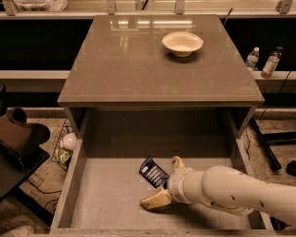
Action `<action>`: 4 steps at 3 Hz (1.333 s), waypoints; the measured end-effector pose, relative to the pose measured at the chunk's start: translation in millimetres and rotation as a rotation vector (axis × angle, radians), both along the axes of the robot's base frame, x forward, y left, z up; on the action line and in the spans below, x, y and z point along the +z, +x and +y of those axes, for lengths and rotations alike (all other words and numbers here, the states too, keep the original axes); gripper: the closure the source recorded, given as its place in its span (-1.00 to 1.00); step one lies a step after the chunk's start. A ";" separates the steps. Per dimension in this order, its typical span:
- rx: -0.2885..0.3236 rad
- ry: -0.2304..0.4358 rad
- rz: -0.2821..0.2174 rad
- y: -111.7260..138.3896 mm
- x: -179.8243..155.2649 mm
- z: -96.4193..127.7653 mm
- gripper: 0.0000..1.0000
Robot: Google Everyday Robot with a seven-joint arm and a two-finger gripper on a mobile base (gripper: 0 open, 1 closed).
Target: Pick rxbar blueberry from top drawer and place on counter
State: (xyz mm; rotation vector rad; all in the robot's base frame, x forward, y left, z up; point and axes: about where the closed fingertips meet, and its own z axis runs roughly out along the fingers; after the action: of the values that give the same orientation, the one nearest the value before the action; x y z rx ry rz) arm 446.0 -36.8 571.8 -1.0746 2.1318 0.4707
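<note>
The top drawer (98,201) stands pulled open under the counter (138,63). The rxbar blueberry (153,172), dark blue with a white label patch, lies on the drawer's pale bottom near the middle. My gripper (166,181) reaches in from the lower right on a white arm. Its two tan fingers are spread, one finger (157,200) in front of the bar and the other (177,162) just behind it. The bar sits between them, at their base. The fingers are open.
A white bowl (182,43) sits on the counter's far right part. Two bottles (262,61) stand on a ledge to the right. A dark chair (15,142) and floor clutter (64,149) are on the left. The drawer's side walls (69,191) flank the gripper.
</note>
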 end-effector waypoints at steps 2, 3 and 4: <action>0.000 0.000 0.000 0.0 13.8 0.1 0.45; 0.001 0.000 0.000 -0.1 21.0 0.2 1.00; 0.005 -0.001 0.000 0.1 22.3 0.9 1.00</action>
State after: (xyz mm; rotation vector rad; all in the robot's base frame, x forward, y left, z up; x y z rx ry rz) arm 446.1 -35.9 594.2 -1.0801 2.1302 0.4725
